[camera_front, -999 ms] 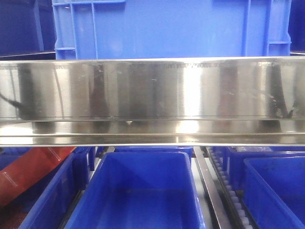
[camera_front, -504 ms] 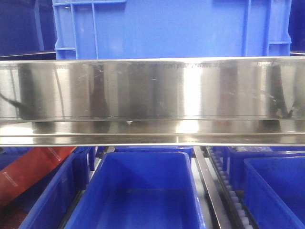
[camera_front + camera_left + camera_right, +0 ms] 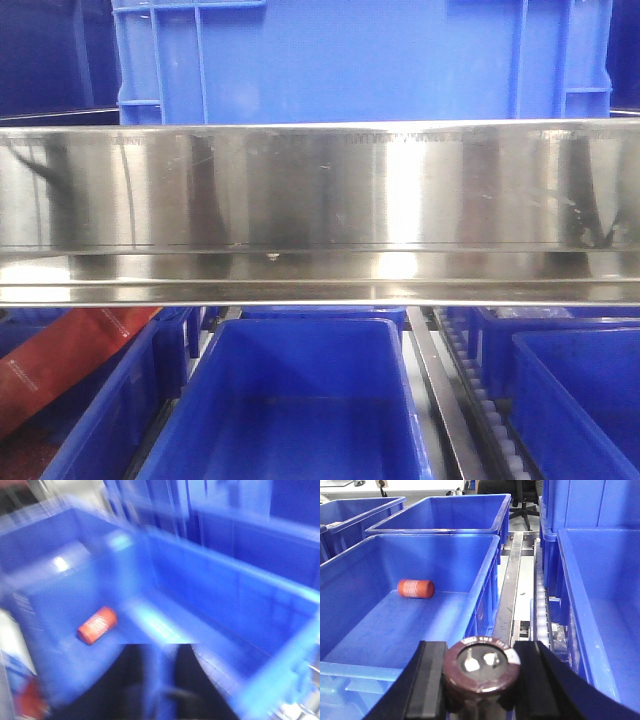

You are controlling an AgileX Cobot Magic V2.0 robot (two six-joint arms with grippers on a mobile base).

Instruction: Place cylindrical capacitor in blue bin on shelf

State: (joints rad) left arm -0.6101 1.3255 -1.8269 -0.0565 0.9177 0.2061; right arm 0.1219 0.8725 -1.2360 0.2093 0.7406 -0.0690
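Stainless shelf (image 3: pixel 320 190) carries a blue bin (image 3: pixel 482 575) ahead-left of the right jaws, which clamp the cylindrical capacitor (image 3: pixel 481 661); best to clear the rim, then release low. Blur hides whether the left jaws are apart.

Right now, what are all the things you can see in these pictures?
orange cylinder: one, lying on its side in a blue bin
other blue bins: several, blue, in rows on the lower level
crate: one, blue, above the rail
shelf: one, shiny steel, its rail across the front view
roller track: one, white, between bins
red strip: one, lower left, unclear what it is
cylindrical capacitor: one, dark brown, held
left end effector: black, open, blurred
right end effector: black, shut on the cylindrical capacitor
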